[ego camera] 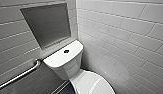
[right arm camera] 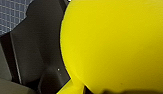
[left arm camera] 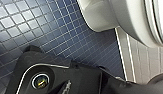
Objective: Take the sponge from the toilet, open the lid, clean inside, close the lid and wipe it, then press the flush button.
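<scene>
Step in hand: pickup of the sponge [right arm camera: 114, 45] looks done. I judge 1 of the task's steps complete, or else all but the flush; a shut lid fits both.
Right pincer [right arm camera: 114, 91]: closed on the sponge, by my reading; the yellow block hangs right against my wrist camera, clear of the floor.
Left pincer: wide or narrow, I cannot tell; its wrist looks down on the blue mosaic floor [left arm camera: 47, 30] beside the toilet's base.
Toilet [ego camera: 64, 62]: in the corner of the tiled walls, with a grab bar [ego camera: 19, 76] to its side.
Lid [ego camera: 93, 83]: down, its visible part bare.
Flush button [ego camera: 66, 51]: centre of the tank top, untouched by either arm.
Next move calls for: a free pincer under the lid's front edge, if the bowl is still to be cleaned; the sponge stays gripped.
</scene>
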